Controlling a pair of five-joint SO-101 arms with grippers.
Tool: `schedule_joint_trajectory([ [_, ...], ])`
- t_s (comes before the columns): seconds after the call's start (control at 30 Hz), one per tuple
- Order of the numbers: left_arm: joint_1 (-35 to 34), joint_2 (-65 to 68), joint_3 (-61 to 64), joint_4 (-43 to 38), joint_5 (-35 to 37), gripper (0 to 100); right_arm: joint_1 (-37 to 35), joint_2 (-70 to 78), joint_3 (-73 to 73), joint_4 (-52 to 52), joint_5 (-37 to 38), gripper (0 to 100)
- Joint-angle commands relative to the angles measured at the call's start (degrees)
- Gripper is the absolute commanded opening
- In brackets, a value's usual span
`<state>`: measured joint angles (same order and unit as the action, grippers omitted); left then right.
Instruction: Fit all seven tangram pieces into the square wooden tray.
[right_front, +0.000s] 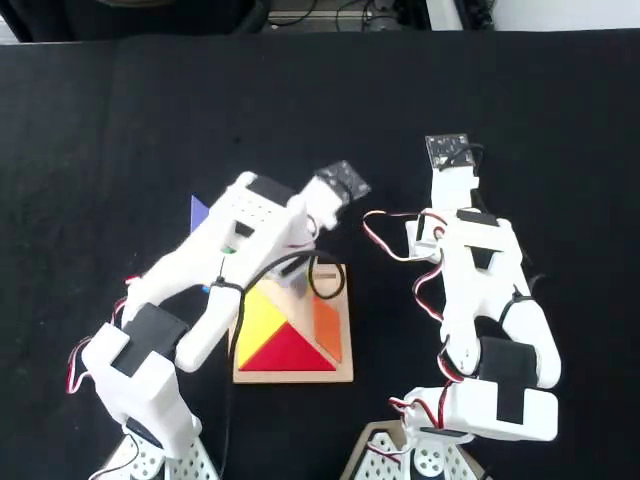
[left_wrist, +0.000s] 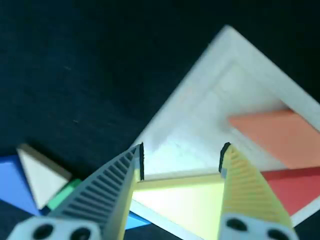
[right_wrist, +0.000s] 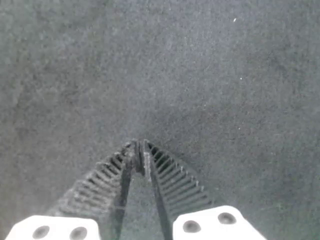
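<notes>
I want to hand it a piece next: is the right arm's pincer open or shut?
Shut: the right pincer has its fingertips meeting, nothing between them, over the black table.

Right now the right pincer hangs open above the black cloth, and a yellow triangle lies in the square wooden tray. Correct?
No: the right pincer is shut, as the right wrist view shows. The rest holds: black cloth below it, yellow triangle in the square wooden tray.

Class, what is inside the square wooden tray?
The tray holds a yellow piece, a red piece and an orange piece, plus bare floor. The left arm covers its far part in the high view.
</notes>
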<state>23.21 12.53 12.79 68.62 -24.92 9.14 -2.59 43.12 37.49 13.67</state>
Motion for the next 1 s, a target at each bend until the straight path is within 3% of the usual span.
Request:
schedule_joint_trajectory([
  [0.0, -0.8, -0.9, -8.0, 4.1, -0.4, 26, -1.0, 0.0, -2.3, -0.4, 0.1, 1.1],
  [0.3, -5.1, -1.6, -10.9, 4.8, 1.4, 26, -1.0, 0.0, -2.3, -0.4, 0.1, 1.1],
  [0.57, 2.8, 1.2, -8.0, 2.7, 6.9, 26, -1.0, 0.0, -2.3, -0.4, 0.1, 1.1],
  [0.77, 3.0, 1.2, -2.4, -4.0, 7.0, 26, -1.0, 0.0, -2.3, -0.4, 0.1, 1.1],
  [0.97, 3.3, 1.0, -0.6, -4.4, 6.9, 26, -1.0, 0.0, -2.3, -0.4, 0.1, 1.1],
])
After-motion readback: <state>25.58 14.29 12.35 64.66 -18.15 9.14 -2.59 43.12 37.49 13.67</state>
